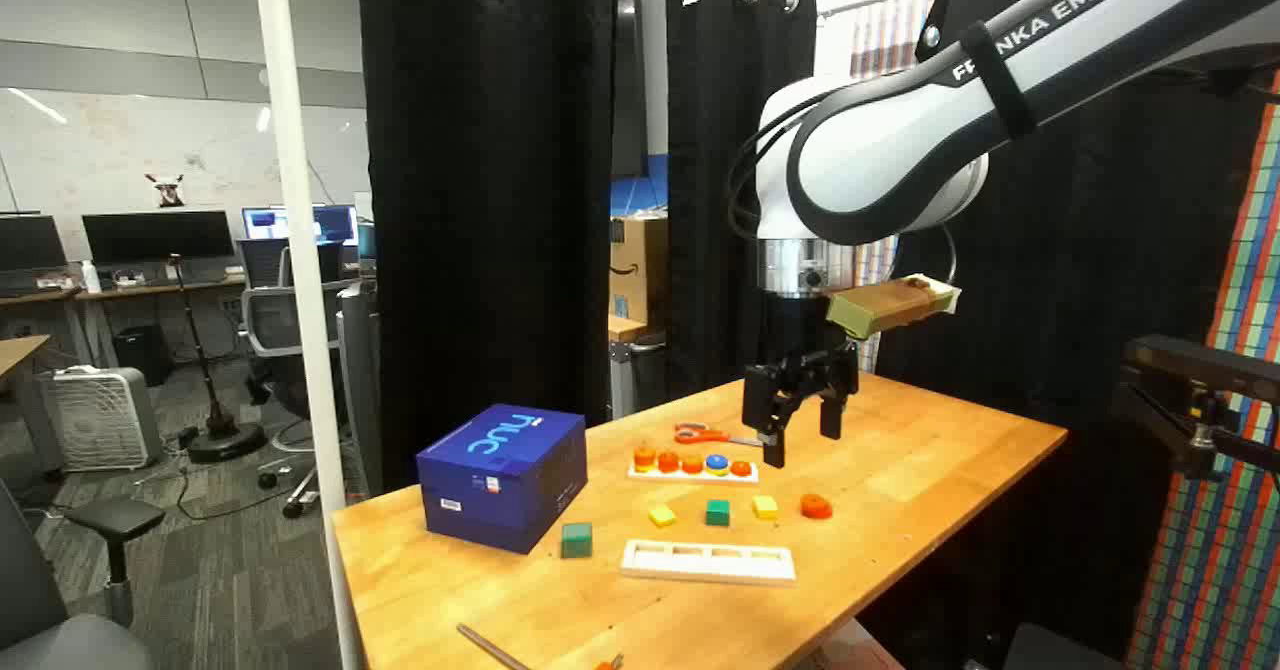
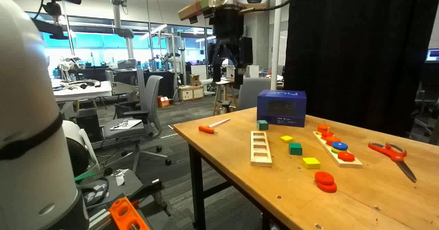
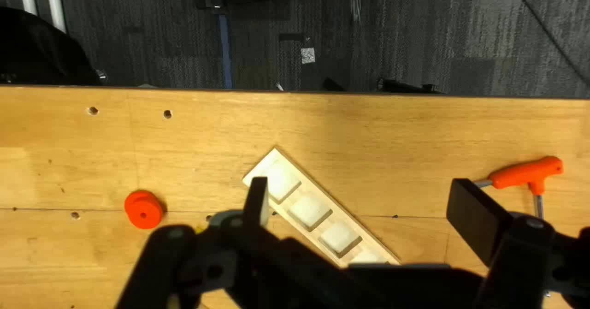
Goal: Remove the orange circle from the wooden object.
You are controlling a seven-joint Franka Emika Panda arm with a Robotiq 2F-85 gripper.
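The jaws hang wide apart, empty, above the surface (image 2: 380, 188). Shared colour could let loose red discs (image 2: 324, 178) pass for the orange circle (image 2: 346, 156), probably the near-end one on the wooden pegboard (image 2: 355, 163); tight spacing risks clipping the blue disc (image 2: 340, 146).

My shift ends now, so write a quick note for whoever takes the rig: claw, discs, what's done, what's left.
Claw: open, empty, raised over the table.
Where: several orange-red discs sit on the wooden strip; which one is meant isn't clear. Two loose discs lie overlapping on the table.
Done: no removal I can confirm; where the loose discs came from doesn't show.
Left: likely settle which disc, grip it and lift it off the strip.
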